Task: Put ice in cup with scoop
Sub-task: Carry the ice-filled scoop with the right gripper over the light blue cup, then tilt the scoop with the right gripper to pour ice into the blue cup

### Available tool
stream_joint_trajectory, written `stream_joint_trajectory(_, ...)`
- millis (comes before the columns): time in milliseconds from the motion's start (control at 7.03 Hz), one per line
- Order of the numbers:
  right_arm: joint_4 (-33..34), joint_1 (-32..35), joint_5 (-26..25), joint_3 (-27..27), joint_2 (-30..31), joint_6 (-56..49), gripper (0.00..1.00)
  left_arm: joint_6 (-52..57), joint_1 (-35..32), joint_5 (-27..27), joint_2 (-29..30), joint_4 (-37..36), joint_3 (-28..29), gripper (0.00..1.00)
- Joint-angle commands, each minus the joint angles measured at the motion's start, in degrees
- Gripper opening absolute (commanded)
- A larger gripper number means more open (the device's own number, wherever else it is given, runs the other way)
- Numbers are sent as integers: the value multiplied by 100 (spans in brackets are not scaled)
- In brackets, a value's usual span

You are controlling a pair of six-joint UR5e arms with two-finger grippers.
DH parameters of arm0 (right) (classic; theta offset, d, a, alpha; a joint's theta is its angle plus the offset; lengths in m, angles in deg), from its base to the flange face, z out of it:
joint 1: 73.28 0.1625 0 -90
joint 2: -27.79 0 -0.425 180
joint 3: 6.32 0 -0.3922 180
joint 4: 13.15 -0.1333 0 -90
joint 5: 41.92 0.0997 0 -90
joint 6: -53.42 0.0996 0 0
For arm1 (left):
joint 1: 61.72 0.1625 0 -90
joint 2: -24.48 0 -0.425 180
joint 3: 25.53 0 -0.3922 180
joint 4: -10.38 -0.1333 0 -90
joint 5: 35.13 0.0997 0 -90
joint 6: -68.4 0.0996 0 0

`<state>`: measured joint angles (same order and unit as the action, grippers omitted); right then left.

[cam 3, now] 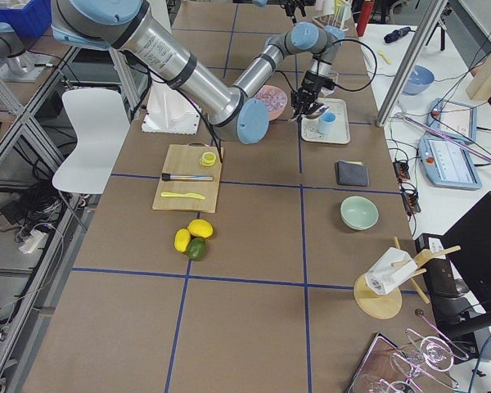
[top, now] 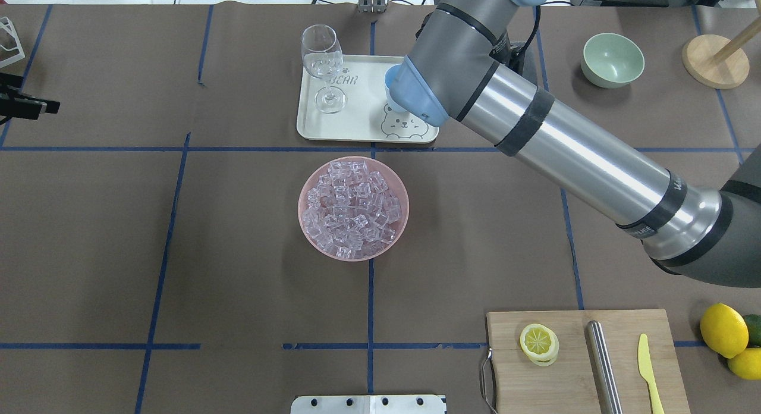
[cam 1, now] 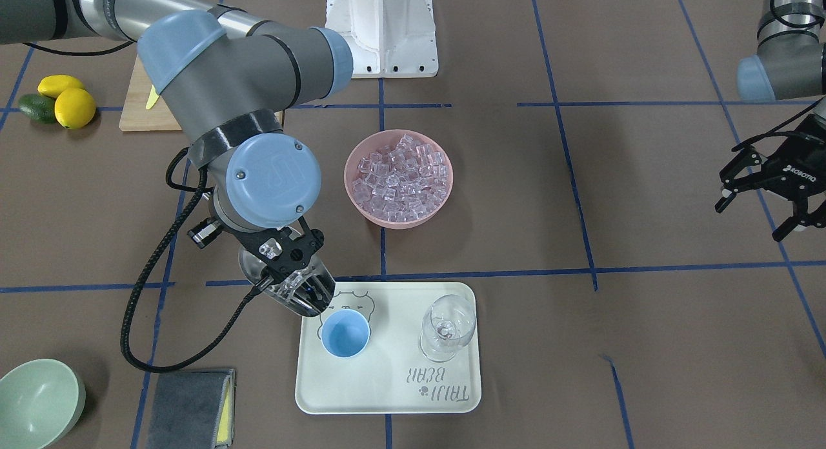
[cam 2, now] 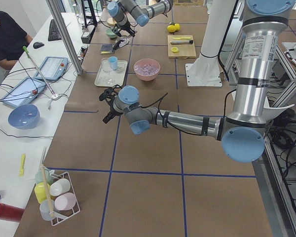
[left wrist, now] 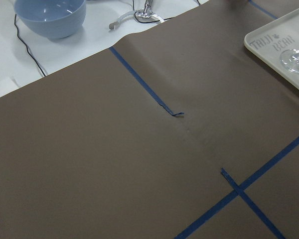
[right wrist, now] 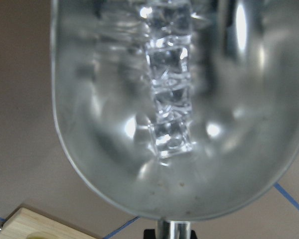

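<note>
Shiny steel scoop with glassy ice, clamped in right gripper; left gripper agape, empty.

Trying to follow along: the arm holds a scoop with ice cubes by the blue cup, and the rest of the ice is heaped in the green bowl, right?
Not quite: the front-facing view shows the ice heaped in the pink bowl; the green bowl is empty. The right gripper does hold the scoop, with cubes, by the blue cup.
</note>
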<state>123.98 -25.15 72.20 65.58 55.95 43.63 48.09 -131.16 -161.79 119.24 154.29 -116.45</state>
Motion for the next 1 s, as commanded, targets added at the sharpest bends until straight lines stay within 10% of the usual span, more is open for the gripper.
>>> stream_joint_trajectory(0,7,-127,-378,-1259,-764,-5,0,10,0,-34,-10,-65,-5,100)
stream_joint_trajectory(853,655,-348,-1451,-1459,-925,-381,0,18,0,-52,-45,-56,-14,100)
